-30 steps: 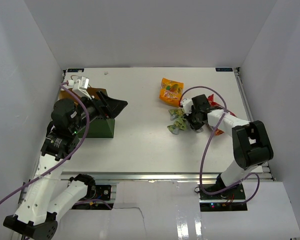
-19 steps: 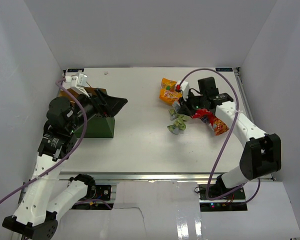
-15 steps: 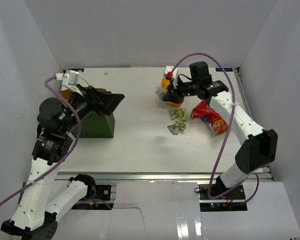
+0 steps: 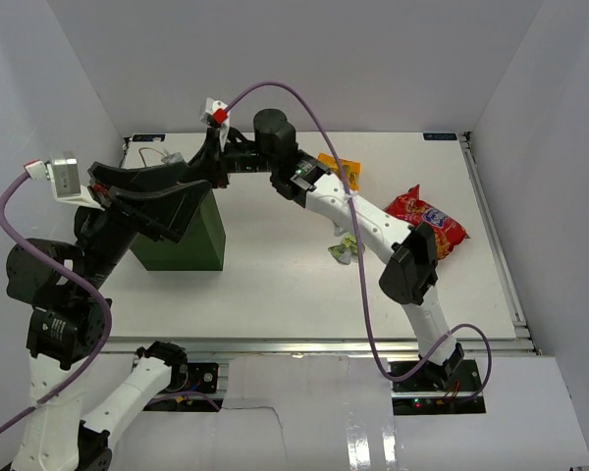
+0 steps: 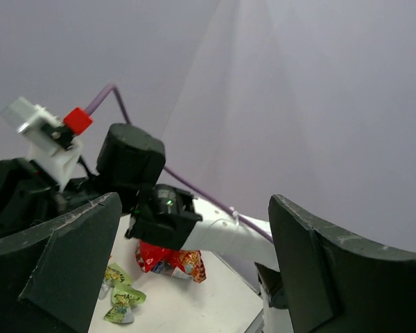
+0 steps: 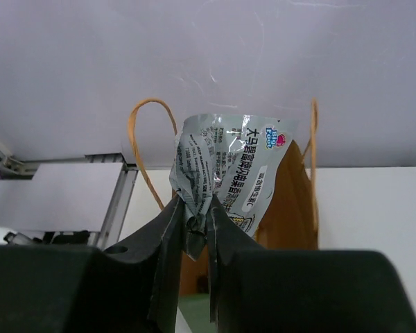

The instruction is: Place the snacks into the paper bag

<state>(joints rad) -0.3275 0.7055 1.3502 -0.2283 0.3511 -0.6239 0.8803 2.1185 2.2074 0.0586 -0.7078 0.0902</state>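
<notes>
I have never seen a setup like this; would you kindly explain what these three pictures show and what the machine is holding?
These are two robot arms bolted at a table's near edge, each ending in a two-finger gripper. One picture looks down from overhead; the other two come from cameras on the wrists. On the table lie a red chip bag, an orange pouch and green sachets. The right gripper pinches a silver sachet above the open paper bag. The left gripper is open, holding nothing.
</notes>
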